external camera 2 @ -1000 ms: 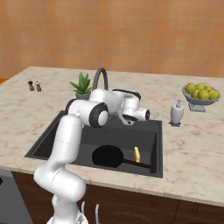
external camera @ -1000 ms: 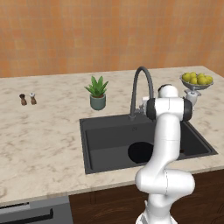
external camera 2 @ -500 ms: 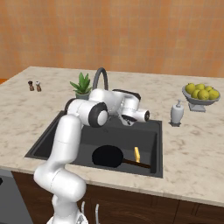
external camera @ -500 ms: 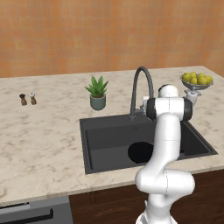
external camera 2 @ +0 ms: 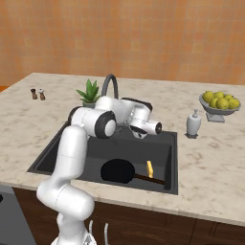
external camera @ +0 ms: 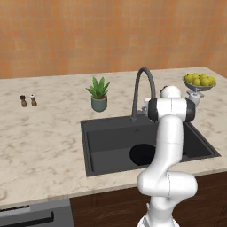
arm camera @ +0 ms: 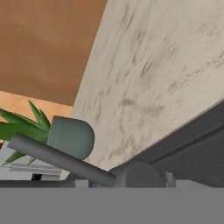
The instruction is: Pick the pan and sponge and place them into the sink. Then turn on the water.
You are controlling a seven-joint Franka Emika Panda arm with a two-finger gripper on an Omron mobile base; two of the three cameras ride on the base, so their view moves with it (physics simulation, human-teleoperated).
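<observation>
A potted plant [external camera: 99,93] stands on the marble counter [external camera: 40,133]. Two small shakers [external camera: 27,100] sit at its nine o'clock. At its three o'clock, well apart, are a white soap dispenser [external camera 2: 193,123] and a bowl of yellow fruit [external camera 2: 220,102].

Base cams flanking sink [external camera: 111,128]; hand cam close, maybe rolled

One sink [external camera 2: 57,148] is set into the bench [external camera 2: 210,158], and everything else is counted from it. Inside the basin lie one black pan [external camera 2: 118,171] and one yellow sponge [external camera 2: 150,169]. One arched faucet [external camera: 142,91] rises at its back edge. One potted plant [external camera: 99,93] stands just behind it. Two small shakers [external camera: 27,100] sit well off to its far side. One white dispenser bottle [external camera 2: 193,123] and one bowl of yellow fruits [external camera 2: 219,102] stand beyond its other side.
</observation>
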